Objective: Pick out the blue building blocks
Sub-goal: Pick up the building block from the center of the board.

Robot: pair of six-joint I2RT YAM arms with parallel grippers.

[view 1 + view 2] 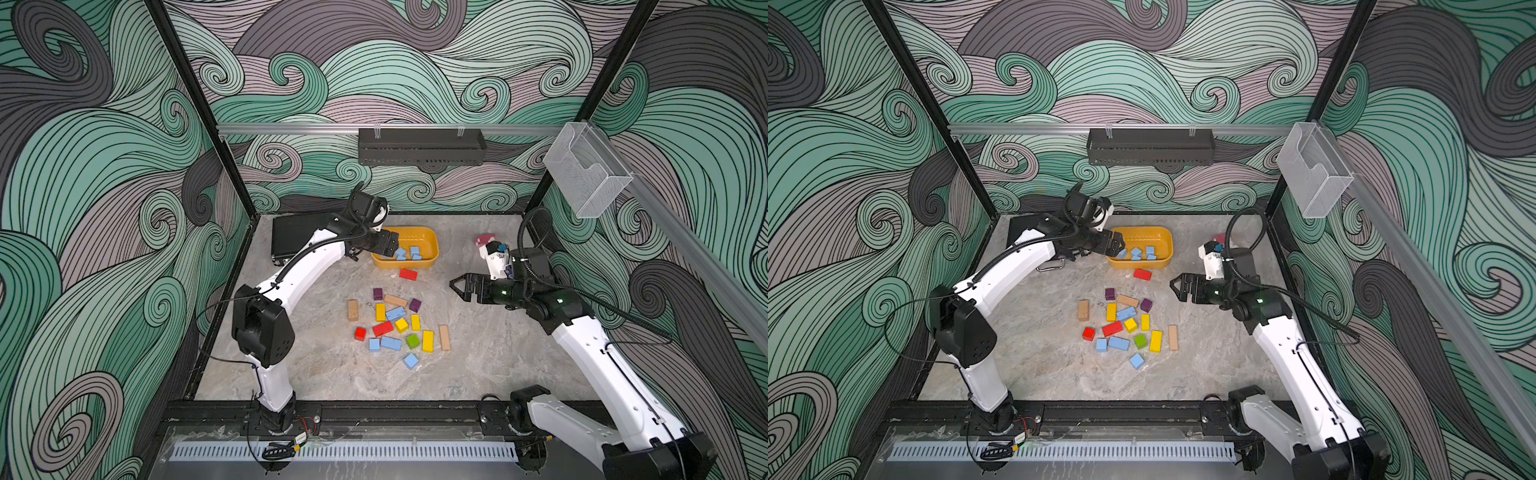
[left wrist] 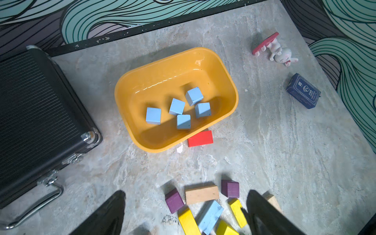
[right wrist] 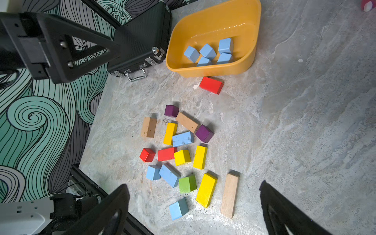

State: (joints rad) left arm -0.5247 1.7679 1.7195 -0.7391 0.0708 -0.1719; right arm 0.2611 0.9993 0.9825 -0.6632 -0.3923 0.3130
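- Left gripper: spread wide, empty, above the 9 o'clock rim of the yellow tub.
- Right gripper: spread wide, empty, at 2 o'clock of the mixed block pile.
- Blue building blocks: five cubes in the tub; four more in the pile on the worktop, 6 o'clock of the tub.

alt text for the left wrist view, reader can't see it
Five blue cubes lie in a yellow tub on a marbled table, with a red block just outside its rim and a black case beside it. Nearer the camera, the open left end effector frames mixed loose blocks, among them a blue bar.
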